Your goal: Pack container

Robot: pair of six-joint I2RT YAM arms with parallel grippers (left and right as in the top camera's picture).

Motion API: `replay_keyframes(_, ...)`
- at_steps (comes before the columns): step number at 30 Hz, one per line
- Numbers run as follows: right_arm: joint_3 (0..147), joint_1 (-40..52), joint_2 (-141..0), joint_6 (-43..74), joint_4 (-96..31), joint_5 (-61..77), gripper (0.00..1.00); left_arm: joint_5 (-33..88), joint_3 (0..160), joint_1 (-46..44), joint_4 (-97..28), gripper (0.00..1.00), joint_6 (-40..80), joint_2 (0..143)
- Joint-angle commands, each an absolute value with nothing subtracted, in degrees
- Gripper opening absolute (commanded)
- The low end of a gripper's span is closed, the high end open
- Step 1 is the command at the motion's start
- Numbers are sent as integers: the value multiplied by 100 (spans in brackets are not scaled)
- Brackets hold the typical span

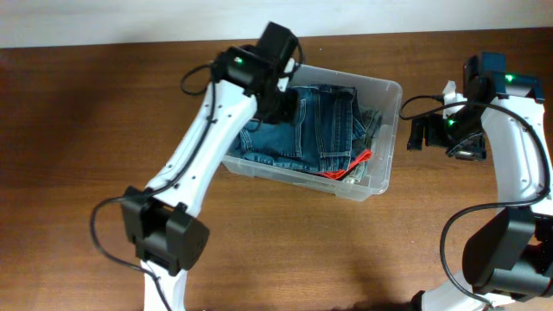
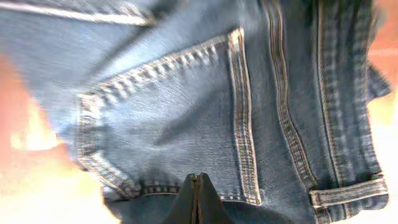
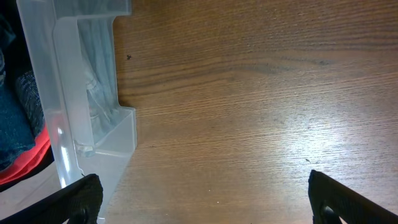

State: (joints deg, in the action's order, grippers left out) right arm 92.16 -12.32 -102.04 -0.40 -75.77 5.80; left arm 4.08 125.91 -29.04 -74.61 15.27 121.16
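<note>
Container (image 1: pixel 386 130) sits mid-table toward the far edge, filled with folded jeans (image 1: pixel 324 121). Our left gripper (image 2: pixel 196 190) is clenched with nothing between its tips, close over the denim; overhead, its wrist hides it. Our right gripper (image 3: pixel 202 186) is spread wide and empty just right of the container, its fingers in view overhead. A red item (image 1: pixel 350 164) is mostly buried.

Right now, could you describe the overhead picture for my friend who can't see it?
The left hand reaches down onto folded blue jeans inside a clear plastic container on a wooden table. A red item shows beside the jeans; the right hand hovers outside the container.
</note>
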Motion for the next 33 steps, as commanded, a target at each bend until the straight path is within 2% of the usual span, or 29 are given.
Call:
replay_keyframes(1,9308,-1201,-10097,-38,-7577,532,98,1201,12678,-2775,-7463,0,1579,11872)
replay_keyframes(3,9308,-1201,-10097,-38,-7577,532,98,1413,12674,-2919,-7432,0,1581,11893)
replay_keyframes(9,9308,-1201,-10097,-38,-7577,532,98,969,12665,-3326,-7279,1,1975,12204)
replay_keyframes(14,9308,-1201,-10097,-38,-7577,532,98,919,12665,-3332,-7225,1,2143,13043)
replay_keyframes(16,9308,-1201,-10097,-38,-7577,532,98,919,12665,-3336,-7203,4,2141,13506)
replay_keyframes(20,9308,-1201,-10097,-38,-7577,532,98,1037,12665,-3284,-7214,1,2141,14068)
replay_keyframes(25,9308,-1201,-10097,-38,-7577,532,98,1396,13284,-3068,-7314,0,2119,13690)
replay_keyframes(33,9308,-1201,-10097,-38,-7575,532,98,1197,14663,-2307,-8307,0,2117,12036)
